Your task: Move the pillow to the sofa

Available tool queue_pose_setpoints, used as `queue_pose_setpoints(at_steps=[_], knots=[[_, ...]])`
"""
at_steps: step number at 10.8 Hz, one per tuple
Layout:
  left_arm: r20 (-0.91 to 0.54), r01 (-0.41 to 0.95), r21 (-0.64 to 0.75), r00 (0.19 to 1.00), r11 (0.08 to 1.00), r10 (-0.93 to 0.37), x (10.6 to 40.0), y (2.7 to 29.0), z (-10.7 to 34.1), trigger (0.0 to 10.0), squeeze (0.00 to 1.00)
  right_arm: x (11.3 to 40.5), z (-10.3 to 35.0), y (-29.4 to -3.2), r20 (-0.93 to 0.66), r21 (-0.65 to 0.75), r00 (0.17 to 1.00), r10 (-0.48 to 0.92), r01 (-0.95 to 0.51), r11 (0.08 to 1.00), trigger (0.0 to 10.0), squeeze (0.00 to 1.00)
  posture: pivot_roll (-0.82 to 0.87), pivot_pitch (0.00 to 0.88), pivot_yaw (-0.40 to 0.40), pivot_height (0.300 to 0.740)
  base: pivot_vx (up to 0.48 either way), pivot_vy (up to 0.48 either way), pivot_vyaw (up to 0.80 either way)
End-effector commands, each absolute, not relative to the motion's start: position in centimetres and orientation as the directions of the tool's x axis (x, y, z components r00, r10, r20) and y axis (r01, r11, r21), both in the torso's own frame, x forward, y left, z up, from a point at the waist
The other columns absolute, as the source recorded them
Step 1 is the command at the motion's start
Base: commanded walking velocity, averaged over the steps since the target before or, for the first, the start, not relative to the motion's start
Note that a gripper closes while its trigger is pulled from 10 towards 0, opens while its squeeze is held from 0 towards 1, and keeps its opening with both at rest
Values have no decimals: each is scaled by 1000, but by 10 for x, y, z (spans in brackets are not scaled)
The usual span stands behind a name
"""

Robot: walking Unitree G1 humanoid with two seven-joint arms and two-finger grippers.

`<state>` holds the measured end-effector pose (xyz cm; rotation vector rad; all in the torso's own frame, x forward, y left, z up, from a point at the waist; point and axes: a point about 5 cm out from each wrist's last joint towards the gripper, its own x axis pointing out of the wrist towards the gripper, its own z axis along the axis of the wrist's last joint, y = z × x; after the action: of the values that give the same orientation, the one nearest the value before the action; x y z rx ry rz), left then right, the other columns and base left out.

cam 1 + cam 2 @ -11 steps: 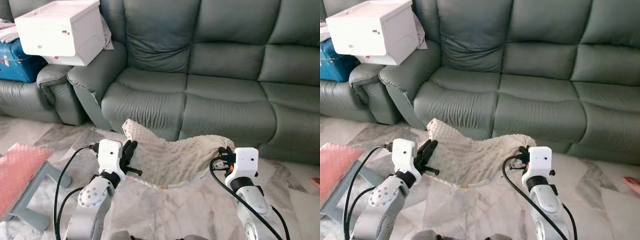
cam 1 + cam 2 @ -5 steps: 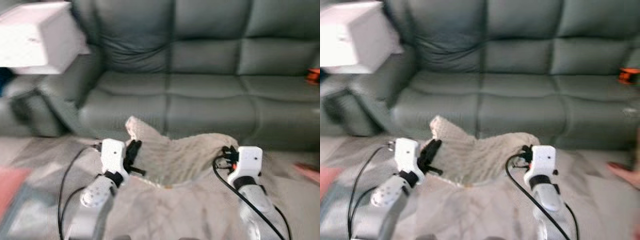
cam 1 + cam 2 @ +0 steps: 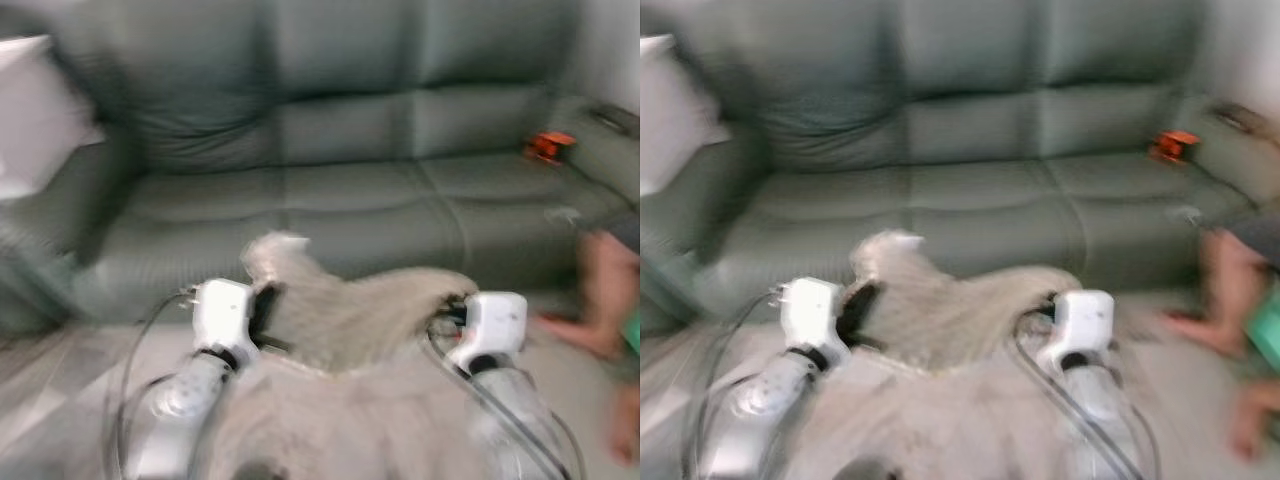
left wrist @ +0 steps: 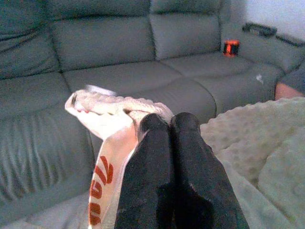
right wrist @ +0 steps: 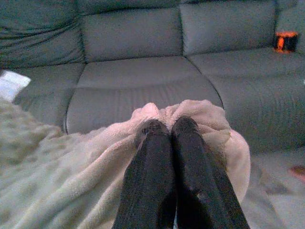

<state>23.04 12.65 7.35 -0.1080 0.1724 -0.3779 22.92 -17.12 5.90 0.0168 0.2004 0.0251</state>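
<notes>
Both arms reach forward, side by side. The left gripper [image 4: 169, 125] is pinched closed. The right gripper [image 5: 167, 129] is pinched closed too.

The picture is blurred. A beige pillow [image 3: 950, 310] hangs between the left pincer [image 3: 855, 310] and the right pincer [image 3: 1040, 312], each at one of its top corners, in front of a grey-green sofa [image 3: 960, 190]. An orange object [image 3: 1173, 145] lies far right on the sofa. A person's leg [image 3: 1225, 290] shows at right.
</notes>
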Motion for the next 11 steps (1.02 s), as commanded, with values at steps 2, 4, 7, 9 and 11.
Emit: queue_pose_setpoints(at_steps=[2, 4, 7, 9, 11], knots=[[-104, 392, -142, 907, 909, -408, 234, 115, 83, 10000, 0, 230, 64, -179, -183, 0, 983, 6, -6, 1000, 10000, 0, -51, 0, 16, 740, 315, 0, -516], [-105, 393, -141, 907, 909, -409, 234, 115, 83, 10000, 0, 230, 63, -179, -187, -1, 982, 4, -5, 1000, 10000, 0, -53, 0, 15, 740, 317, 0, -647], [-105, 391, -138, 908, 910, -406, 234, 115, 83, 10000, 0, 231, 64, -179, -184, -2, 983, 7, -7, 1000, 10000, 0, -55, 0, 16, 740, 312, 0, -458], [-109, 390, -135, 908, 911, -405, 234, 115, 82, 10000, 0, 231, 65, -176, -170, -26, 985, 32, -37, 999, 10000, 0, -57, 0, 19, 740, 315, 0, 400], [-111, 392, -133, 907, 910, -407, 235, 114, 82, 10000, 0, 230, 65, -176, -172, -33, 984, 33, -39, 999, 10000, 0, -57, 0, 19, 740, 313, 0, 800]])
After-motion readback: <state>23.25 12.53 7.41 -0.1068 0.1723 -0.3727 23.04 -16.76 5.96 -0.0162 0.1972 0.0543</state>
